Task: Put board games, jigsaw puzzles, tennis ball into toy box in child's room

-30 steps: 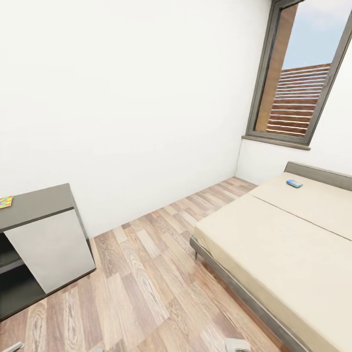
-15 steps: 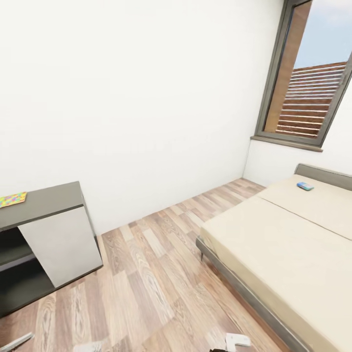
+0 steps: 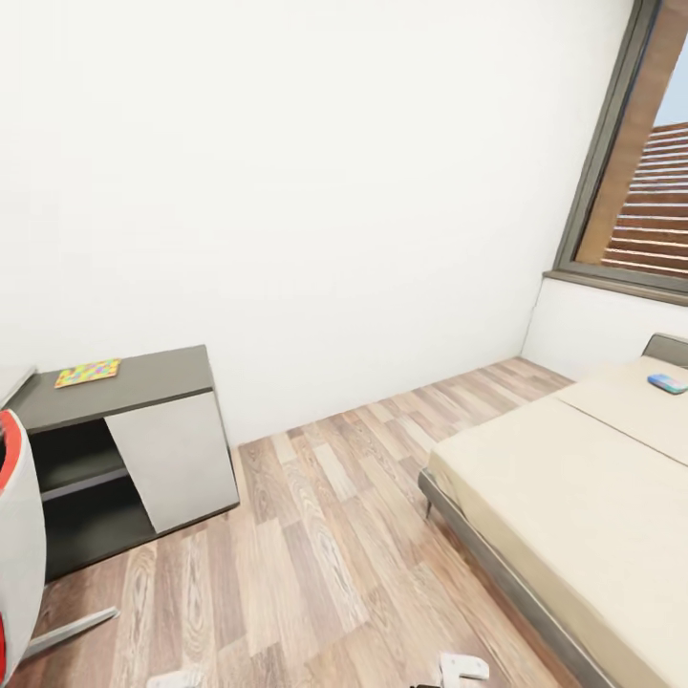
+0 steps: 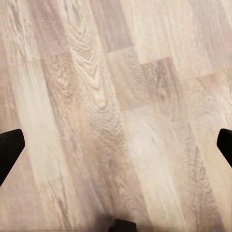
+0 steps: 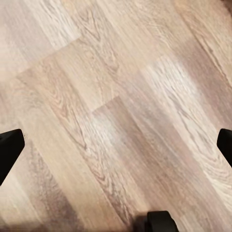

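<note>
One jigsaw puzzle (image 3: 88, 372), a flat box of bright pieces, lies on the dark-grey cabinet section of the table (image 3: 153, 375) at the left of the head view. A small blue board game (image 3: 667, 383) rests on the beige bed (image 3: 583, 478) at the far right, near the headboard. My left gripper (image 4: 116, 150) hangs open over bare wood-plank floor, its dark fingertips (image 4: 9, 150) spread wide. The right gripper (image 5: 116, 147) is likewise open above the floor, holding nothing. The toy box and the tennis ball are out of view.
A white and red rounded object (image 3: 17, 545) with a grey leg on the floor stands close at the left edge. Wood floor (image 3: 325, 535) runs between cabinet and bed. A dark-framed window (image 3: 640, 191) sits at the right above the bed's head.
The camera has swung left, so everything has slid to the right in the picture. More of the cabinet and the puzzle show, and the white and red object has come in at the left.
</note>
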You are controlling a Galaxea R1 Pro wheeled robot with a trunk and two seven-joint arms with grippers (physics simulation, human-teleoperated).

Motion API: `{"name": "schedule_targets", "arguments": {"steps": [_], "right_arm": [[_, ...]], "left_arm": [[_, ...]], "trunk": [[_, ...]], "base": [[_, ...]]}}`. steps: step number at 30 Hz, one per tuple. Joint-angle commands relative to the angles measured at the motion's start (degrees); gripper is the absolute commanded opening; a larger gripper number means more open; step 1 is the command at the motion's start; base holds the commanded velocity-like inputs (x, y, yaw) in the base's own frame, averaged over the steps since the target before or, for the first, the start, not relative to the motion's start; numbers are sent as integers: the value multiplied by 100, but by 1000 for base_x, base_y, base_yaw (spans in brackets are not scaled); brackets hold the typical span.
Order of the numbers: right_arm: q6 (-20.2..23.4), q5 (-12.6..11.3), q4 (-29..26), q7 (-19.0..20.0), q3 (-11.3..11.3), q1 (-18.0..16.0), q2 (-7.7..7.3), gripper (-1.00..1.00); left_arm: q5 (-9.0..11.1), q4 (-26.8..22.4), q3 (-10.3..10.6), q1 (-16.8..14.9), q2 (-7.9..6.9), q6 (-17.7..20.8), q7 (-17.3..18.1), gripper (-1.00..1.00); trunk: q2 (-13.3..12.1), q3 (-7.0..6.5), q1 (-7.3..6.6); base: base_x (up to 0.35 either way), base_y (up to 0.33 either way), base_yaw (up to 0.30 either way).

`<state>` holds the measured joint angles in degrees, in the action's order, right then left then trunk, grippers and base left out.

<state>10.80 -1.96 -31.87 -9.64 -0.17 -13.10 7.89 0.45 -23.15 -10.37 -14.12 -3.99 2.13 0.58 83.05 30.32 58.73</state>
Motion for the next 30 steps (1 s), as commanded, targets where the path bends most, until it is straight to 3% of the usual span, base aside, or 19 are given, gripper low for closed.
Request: {"name": "schedule_targets", "arguments": {"steps": [1,12,17,24,30], "right_arm": [[31,-21,-10,-20,-3,1,2,100],[-69,-24,5,-20,-15,12,-2,100],[-486,-22,222,-16,-34,16,-5,100],[-609,-37,376,-10,-54,-1,-21,100],[-671,-34,391,-11,-48,0,-61,100]], "left_arm": [[5,-6,-18,-3,5,26,0,100],[7,-6,-18,-3,11,66,-18,100],[14,-8,-48,-10,9,116,-35,100],[31,-99,-63,-152,51,726,-40,100],[29,-59,-60,-236,69,790,-9,100]], "trunk": [[3,6,0],[-438,-183,-242],[-639,-270,-352],[-919,-395,-505],[-1160,-503,-637]], "base": [[0,0,294],[0,0,269],[0,0,62],[0,0,6],[0,0,1]]}}
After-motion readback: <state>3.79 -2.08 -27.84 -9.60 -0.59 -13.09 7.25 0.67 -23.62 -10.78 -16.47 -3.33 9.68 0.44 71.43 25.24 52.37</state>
